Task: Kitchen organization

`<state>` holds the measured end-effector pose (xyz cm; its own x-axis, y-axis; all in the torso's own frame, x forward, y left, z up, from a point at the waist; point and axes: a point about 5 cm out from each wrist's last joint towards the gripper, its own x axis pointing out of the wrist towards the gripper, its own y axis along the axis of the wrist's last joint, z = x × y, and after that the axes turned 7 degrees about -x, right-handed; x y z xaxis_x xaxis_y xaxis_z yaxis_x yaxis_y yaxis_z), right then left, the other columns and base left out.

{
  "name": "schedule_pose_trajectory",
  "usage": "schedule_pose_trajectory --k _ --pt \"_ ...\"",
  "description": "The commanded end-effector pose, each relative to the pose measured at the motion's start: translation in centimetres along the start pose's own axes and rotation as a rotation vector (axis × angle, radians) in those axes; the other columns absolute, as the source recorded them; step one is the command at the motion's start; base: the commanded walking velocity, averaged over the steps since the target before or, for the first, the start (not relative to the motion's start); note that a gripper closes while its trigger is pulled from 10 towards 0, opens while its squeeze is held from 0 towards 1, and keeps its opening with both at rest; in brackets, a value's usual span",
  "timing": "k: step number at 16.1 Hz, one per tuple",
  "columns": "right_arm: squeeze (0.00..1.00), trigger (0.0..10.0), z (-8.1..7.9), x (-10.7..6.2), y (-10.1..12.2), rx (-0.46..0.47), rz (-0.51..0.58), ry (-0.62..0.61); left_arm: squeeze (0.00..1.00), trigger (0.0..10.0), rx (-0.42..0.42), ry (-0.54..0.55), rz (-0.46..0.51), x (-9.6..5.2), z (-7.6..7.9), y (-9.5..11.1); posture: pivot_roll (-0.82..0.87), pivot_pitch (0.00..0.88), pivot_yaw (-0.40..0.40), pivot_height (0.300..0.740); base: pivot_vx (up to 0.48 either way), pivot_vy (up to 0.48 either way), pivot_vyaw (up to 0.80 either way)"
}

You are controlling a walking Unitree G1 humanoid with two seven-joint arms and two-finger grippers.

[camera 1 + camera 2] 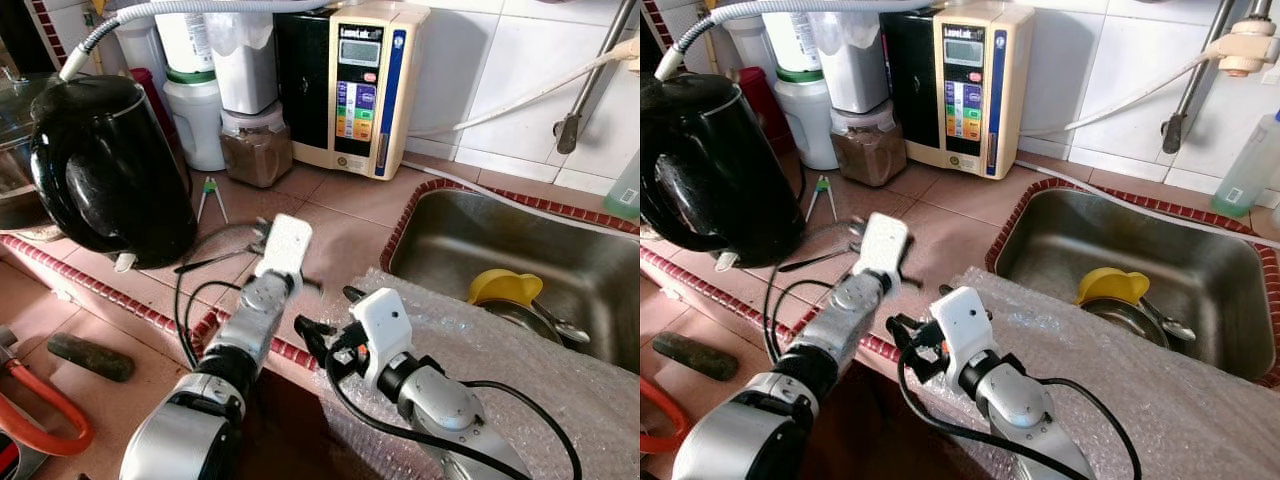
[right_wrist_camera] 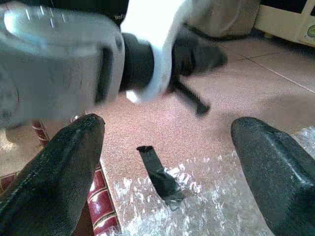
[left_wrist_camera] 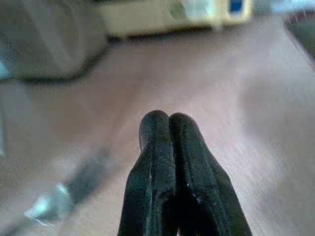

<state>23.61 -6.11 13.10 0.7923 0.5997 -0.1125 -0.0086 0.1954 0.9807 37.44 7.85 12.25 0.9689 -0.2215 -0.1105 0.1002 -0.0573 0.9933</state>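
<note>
Your left hand (image 3: 170, 120) is clenched on nothing — its two black fingers (image 3: 152, 162) press flat together, hovering above the tiled bench (image 1: 340, 215). From the head views that arm reaches forward over the bench, its white wrist block just short of a thin dark utensil lying beside the black kettle (image 1: 105, 165).

Your right hand (image 2: 167, 147) is released, the fingers (image 2: 64, 172) spread wide with nothing between them. It sits low at the near bench edge, at the corner of a sheet of bubble wrap (image 1: 520, 370) that is draped over the bench front and up to the sink (image 1: 530, 260). A short strip of black tape (image 2: 160, 174) sticks up from the bubble wrap's edge, between the spread fingers in the right wrist view but not touched by them.

The kettle stands at the left of the bench. Behind it, against the tiled wall, you have white jars (image 1: 195, 110), a plastic jar with brown contents (image 1: 255, 150) and a cream water ionizer (image 1: 365, 90) with a coloured button panel. A pair of green-handled tweezers (image 1: 210, 195) lies between the kettle and the jars.

In the sink, a yellow piece (image 1: 503, 287) rests on a metal pot (image 1: 535, 318).
</note>
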Motion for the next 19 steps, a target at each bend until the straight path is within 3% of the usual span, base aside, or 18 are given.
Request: schedule_pose_trajectory --k 1,4,10,19 --pt "1.0 10.0 0.2 0.0 -0.1 -0.001 -0.001 -0.014 1.0 10.0 -0.008 0.033 0.064 0.3 -0.7 1.5 0.02 0.0 0.078 0.74 0.0 0.0 0.0" --pt "1.0 10.0 0.2 0.0 0.0 -0.007 0.0 -0.014 1.0 10.0 -0.082 0.043 0.115 0.3 -1.7 2.3 0.03 0.0 0.076 0.74 0.0 0.0 0.0" --pt "1.0 10.0 -0.2 -0.2 -0.2 -0.002 -0.006 -0.016 1.0 10.0 -0.08 0.112 0.075 0.8 -3.0 2.7 0.01 0.0 0.09 0.74 0.0 0.0 0.0" --pt "1.0 10.0 -0.7 -0.3 -0.3 0.001 -0.014 -0.001 1.0 10.0 -0.035 0.229 -0.056 0.0 -3.3 -0.9 0.01 0.0 0.086 0.74 0.0 0.0 0.0"
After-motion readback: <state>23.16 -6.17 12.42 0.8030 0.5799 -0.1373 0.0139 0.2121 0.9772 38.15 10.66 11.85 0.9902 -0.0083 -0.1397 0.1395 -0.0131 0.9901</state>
